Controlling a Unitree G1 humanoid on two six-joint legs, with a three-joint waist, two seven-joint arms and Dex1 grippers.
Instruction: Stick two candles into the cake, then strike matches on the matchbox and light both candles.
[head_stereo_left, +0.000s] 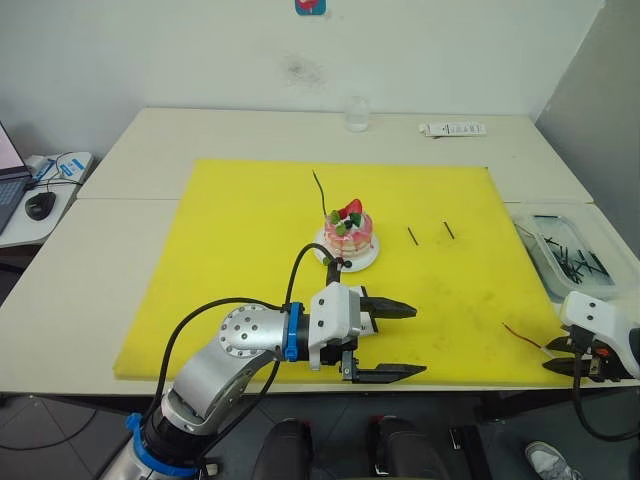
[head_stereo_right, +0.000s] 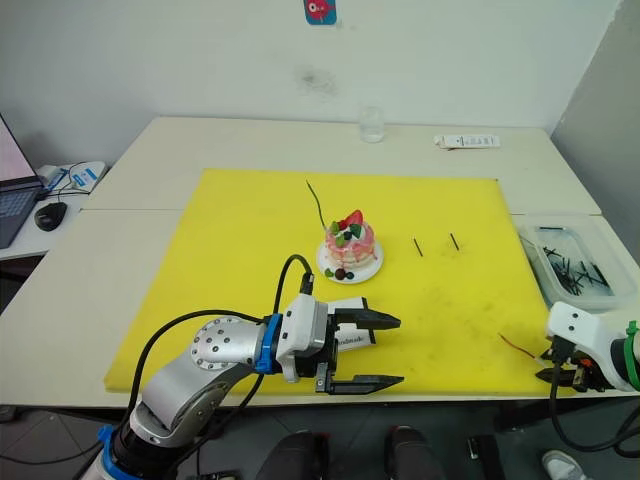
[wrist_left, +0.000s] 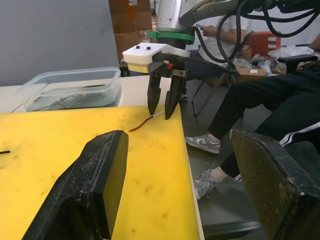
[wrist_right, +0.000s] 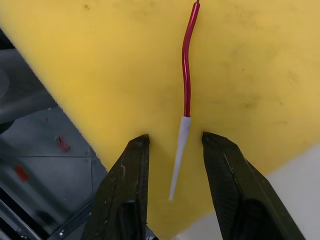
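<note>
Though wavy, glossy red candle (wrist_right: 186, 75) (white-tipped)

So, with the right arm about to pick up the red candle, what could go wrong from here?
1. The red candle lies flat at the near edge of the yellow mat; the open right gripper straddles only its white tip, so closing there may pinch the thin end and let it slip or fall off the table.
2. The green candle already leans in the cake; bringing the second one in could knock it.
</note>
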